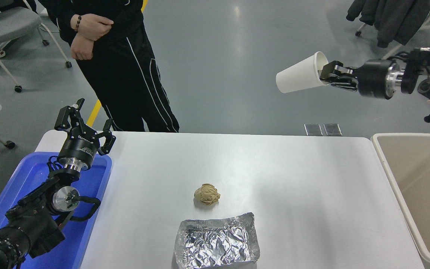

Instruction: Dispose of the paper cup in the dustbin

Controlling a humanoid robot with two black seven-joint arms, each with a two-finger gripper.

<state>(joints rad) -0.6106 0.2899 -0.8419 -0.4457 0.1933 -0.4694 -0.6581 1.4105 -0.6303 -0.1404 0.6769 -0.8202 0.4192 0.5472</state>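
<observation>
Right gripper [325,73] jaws pinch small white tapered paper cup [300,77] by its rim, tipped sideways, high above bench; large beige rectangular plastic dustbin [386,170] below; left gripper [84,120] jaws wide.

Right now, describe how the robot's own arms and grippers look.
Both arms are black, jointed tubes with silver metal rings at the wrists. The left gripper has angular black fingers on a cylindrical black base with faint white lettering. The right gripper is black, slim, with thin cables behind its wrist.
</observation>
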